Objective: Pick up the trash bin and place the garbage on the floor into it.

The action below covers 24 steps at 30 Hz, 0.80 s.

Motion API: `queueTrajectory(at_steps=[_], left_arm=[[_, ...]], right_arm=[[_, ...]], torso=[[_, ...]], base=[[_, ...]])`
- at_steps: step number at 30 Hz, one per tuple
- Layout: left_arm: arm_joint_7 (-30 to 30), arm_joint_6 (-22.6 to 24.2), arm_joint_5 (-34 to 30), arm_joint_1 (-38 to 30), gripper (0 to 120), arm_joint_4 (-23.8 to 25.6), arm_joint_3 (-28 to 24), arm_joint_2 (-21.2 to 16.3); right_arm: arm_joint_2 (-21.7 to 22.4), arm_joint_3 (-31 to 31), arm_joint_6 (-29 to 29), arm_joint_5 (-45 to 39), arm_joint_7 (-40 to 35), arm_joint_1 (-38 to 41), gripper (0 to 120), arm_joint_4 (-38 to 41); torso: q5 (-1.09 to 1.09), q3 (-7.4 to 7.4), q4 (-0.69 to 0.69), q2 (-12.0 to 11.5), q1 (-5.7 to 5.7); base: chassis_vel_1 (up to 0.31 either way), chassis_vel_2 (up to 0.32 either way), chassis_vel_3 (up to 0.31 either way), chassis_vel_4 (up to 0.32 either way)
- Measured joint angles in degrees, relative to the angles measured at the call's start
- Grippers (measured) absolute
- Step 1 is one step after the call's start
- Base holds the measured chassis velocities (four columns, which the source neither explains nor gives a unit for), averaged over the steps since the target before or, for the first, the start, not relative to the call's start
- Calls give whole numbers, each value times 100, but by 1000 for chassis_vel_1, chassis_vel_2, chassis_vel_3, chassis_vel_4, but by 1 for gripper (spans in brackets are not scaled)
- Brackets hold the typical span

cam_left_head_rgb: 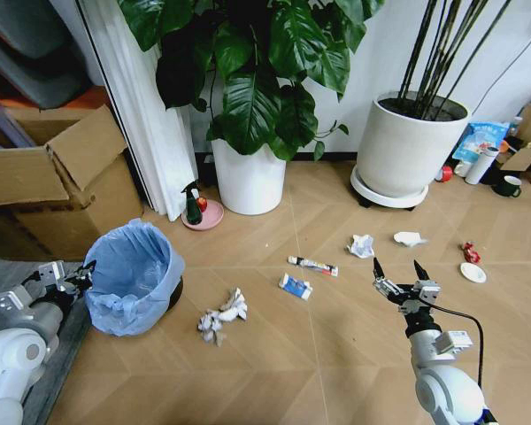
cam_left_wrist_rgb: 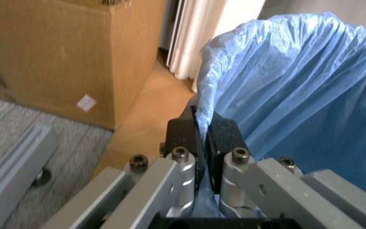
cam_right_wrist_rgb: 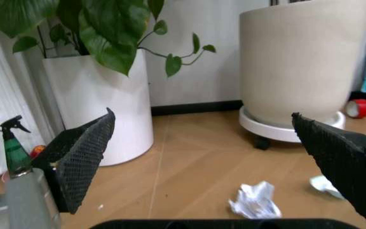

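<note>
The left gripper [cam_left_wrist_rgb: 201,136] is clamped on the rim of the trash bin [cam_left_head_rgb: 131,276], pads [cam_left_wrist_rgb: 181,133] pinching the crinkled blue liner at the bin's left edge, beside a cardboard box [cam_left_head_rgb: 57,181]. The right gripper [cam_left_head_rgb: 398,272] hovers spread wide and empty above bare floor. Ahead of it lie a paper wad [cam_left_head_rgb: 362,245] and a white scrap [cam_left_head_rgb: 312,265]; another paper wad [cam_left_head_rgb: 221,317] sits beside the bin. Open floor separates the grippers, with white plant pots [cam_left_head_rgb: 248,181] beyond.

crinkled plastic bin liner [cam_left_head_rgb: 133,266] — matt wood floor [cam_left_head_rgb: 336,345]
</note>
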<state>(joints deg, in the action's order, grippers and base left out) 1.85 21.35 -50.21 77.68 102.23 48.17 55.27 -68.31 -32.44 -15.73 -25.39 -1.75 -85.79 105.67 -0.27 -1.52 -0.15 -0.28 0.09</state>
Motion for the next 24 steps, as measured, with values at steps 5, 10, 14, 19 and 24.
queueTrajectory(at_steps=[5,10,14,19,24], left_arm=[[0,-3,2,7,0,-22,6,13],[8,-4,7,-11,0,-34,2,16],[18,-4,8,-15,0,-34,-6,16],[34,-2,12,86,0,83,-13,0],[25,-4,69,350,0,299,12,-5]], right_arm=[[34,49,-44,16,11,40,100,-58],[84,94,-94,33,24,81,100,-114],[132,146,-94,35,25,99,100,-137],[660,549,-101,40,8,186,100,-340],[1430,1404,347,-332,-288,434,100,-353]], torso=[[0,-1,0,0,1],[0,-2,2,0,1],[-1,-1,2,0,1],[2,-1,-1,0,1],[1,0,-2,0,0]], base=[[-118,288,109,-291],[-56,289,74,-279],[-54,182,47,-131],[-38,-14,4,6],[-1,-46,-5,40]])
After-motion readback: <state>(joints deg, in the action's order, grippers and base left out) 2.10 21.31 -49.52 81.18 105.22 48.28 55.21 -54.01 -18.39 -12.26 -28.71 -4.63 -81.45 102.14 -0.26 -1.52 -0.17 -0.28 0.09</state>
